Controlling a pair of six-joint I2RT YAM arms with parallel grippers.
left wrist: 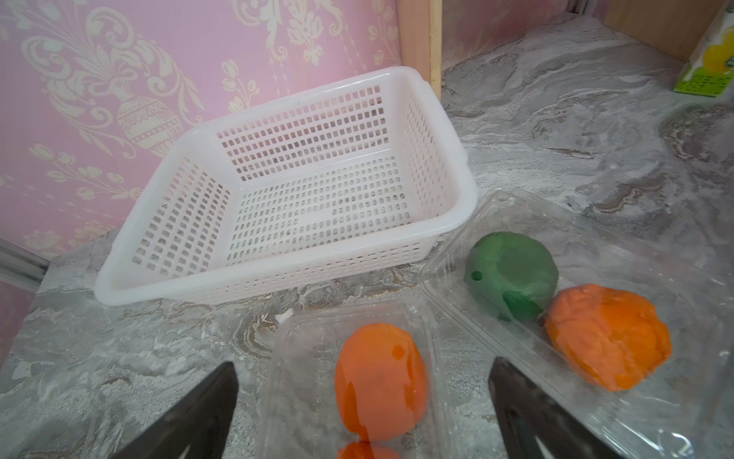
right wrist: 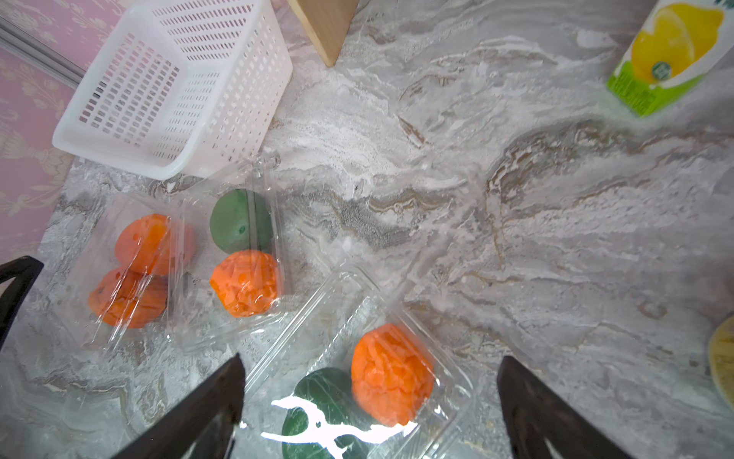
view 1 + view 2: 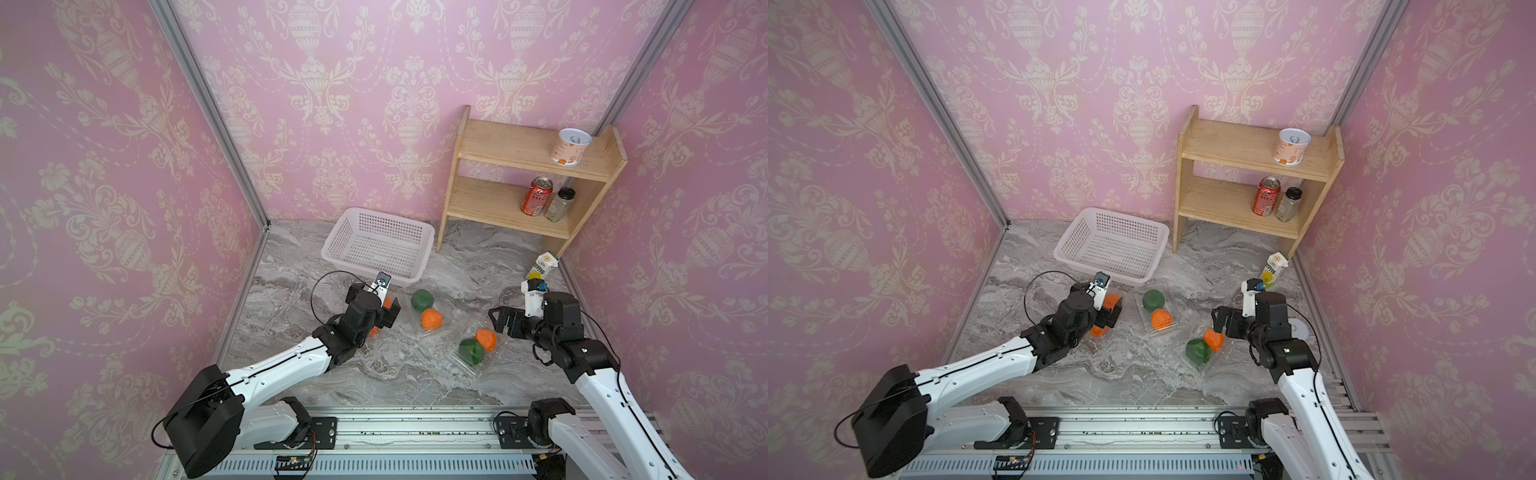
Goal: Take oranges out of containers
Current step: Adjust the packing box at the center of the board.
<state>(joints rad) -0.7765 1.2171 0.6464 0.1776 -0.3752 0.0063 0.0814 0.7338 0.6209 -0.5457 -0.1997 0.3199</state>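
Note:
Three clear plastic containers lie in a row on the marble table. The left container [image 1: 302,357] holds two orange oranges [image 1: 381,381] and sits under my left gripper [image 3: 390,316], which is open, its fingers on either side of the box. The middle container [image 3: 409,320] holds a green orange [image 3: 422,299] and an orange one [image 3: 432,319]. The right container [image 2: 452,393] holds an orange one [image 2: 391,373] and a green one [image 2: 321,397]. My right gripper [image 3: 496,318] hovers open just beside and above it, holding nothing.
A white perforated basket [image 3: 378,245] stands behind the containers. At the back right is a wooden shelf [image 3: 498,208] with a red can [image 3: 537,195], a jar and a tin. A juice carton [image 3: 542,266] stands by the right wall. Pink walls close in both sides.

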